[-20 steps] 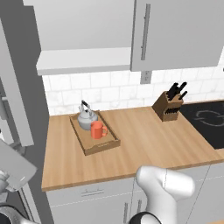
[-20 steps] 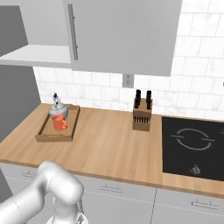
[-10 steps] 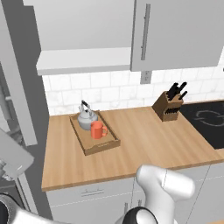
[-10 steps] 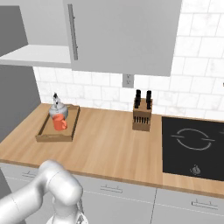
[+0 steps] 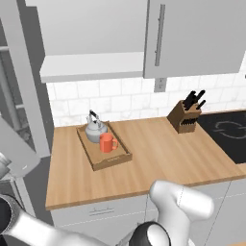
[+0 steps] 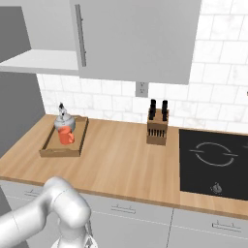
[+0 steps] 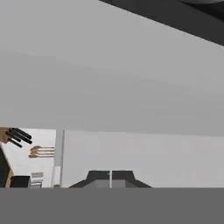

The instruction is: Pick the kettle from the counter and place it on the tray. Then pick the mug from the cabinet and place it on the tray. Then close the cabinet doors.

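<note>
With the kettle and mug both on the tray, the gripper, fingertips together and holding nothing, should press flat against the open door, well clear of the hinge, and swing it shut.

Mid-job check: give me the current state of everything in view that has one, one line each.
kettle: upright, on the tray.
mug: upright, on the tray, in front of the kettle.
tray: flat on the counter.
left cabinet door: swung open.
right cabinet door: closed.
cabinet: shelf exposed.
end effector: fingertips together, holding nothing.
</note>
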You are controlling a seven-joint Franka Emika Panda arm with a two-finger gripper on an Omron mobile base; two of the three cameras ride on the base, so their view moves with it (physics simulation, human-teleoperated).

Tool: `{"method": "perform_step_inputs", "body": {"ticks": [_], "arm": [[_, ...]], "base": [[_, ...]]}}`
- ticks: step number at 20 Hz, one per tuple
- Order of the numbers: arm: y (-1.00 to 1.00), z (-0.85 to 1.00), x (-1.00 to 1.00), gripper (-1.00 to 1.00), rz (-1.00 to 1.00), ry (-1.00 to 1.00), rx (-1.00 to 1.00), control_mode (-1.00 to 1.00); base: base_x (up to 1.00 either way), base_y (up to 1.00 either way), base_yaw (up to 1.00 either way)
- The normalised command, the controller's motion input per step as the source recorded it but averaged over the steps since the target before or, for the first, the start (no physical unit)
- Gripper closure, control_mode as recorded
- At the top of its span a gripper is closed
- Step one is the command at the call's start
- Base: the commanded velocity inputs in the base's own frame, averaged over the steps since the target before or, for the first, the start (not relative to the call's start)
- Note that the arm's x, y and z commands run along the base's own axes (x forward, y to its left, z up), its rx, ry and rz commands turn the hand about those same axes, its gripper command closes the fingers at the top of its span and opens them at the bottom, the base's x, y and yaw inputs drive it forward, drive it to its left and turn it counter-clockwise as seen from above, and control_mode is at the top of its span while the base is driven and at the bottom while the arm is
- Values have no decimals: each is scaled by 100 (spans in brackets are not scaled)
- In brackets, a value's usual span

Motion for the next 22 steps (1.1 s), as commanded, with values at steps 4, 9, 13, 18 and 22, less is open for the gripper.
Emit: {"method": "perform_step_inputs", "body": {"ticks": [4, 9, 13, 18, 22], "arm": [[-68, 29, 32, 100, 0, 0, 0, -100], [-78, 19, 21, 100, 0, 0, 0, -100], [-89, 16, 22, 100, 3, 0, 0, -100], [-94, 18, 23, 100, 7, 2, 0, -100], [-91, 17, 49, 100, 11, 8, 0, -100]], "base": [[0, 0, 0], [0, 0, 0], [0, 0, 0], [0, 0, 0], [0, 0, 0]]}}
